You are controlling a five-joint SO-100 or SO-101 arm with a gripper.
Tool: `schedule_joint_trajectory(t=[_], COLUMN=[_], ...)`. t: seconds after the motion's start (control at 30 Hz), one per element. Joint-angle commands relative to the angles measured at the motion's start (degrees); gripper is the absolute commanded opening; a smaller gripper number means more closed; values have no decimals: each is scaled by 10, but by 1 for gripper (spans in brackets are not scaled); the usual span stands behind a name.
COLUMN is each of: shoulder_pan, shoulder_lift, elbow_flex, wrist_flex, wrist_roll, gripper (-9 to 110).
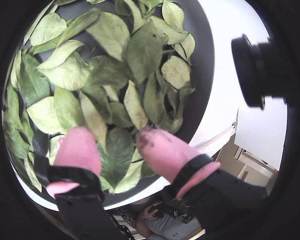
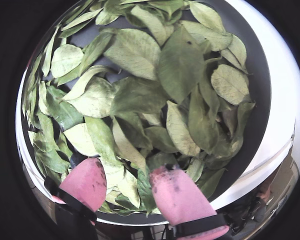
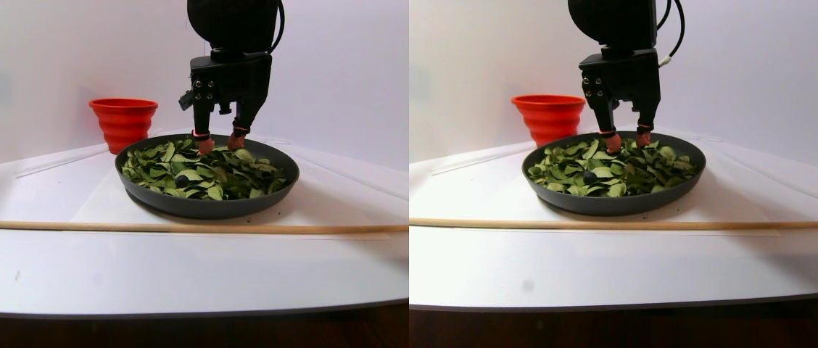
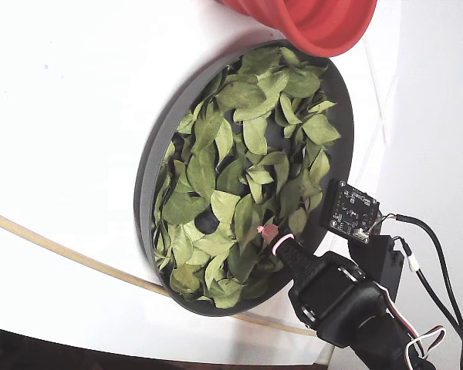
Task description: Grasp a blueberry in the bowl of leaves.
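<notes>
The dark grey bowl (image 3: 162,201) holds a loose heap of green leaves (image 3: 235,174). The blueberry (image 3: 181,177) lies among the leaves toward the front left of the bowl in the stereo pair view. In a wrist view it shows as a dark round spot (image 2: 78,159) just beyond the left pink fingertip (image 2: 85,182). My gripper (image 3: 219,143) is open and empty, tips just above the leaves at the bowl's back. In both wrist views the gripper (image 1: 112,132) (image 2: 126,166) has only leaves between its fingers. The fixed view shows the gripper (image 4: 268,233) over the bowl's rim side.
A red ribbed bowl (image 3: 123,119) stands behind the dish to the left. A thin wooden stick (image 3: 162,227) lies across the white table in front of the dish. A small camera board (image 4: 353,211) sits on the arm by the rim.
</notes>
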Motion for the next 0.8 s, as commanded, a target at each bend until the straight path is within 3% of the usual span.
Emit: schedule_joint_trajectory(t=[0.0,0.77], shoulder_pan=[-3,-56], shoulder_lift=[47,-2], elbow_flex=[-2,13], wrist_flex=[1,3], wrist_roll=[5,34], gripper=[17,17])
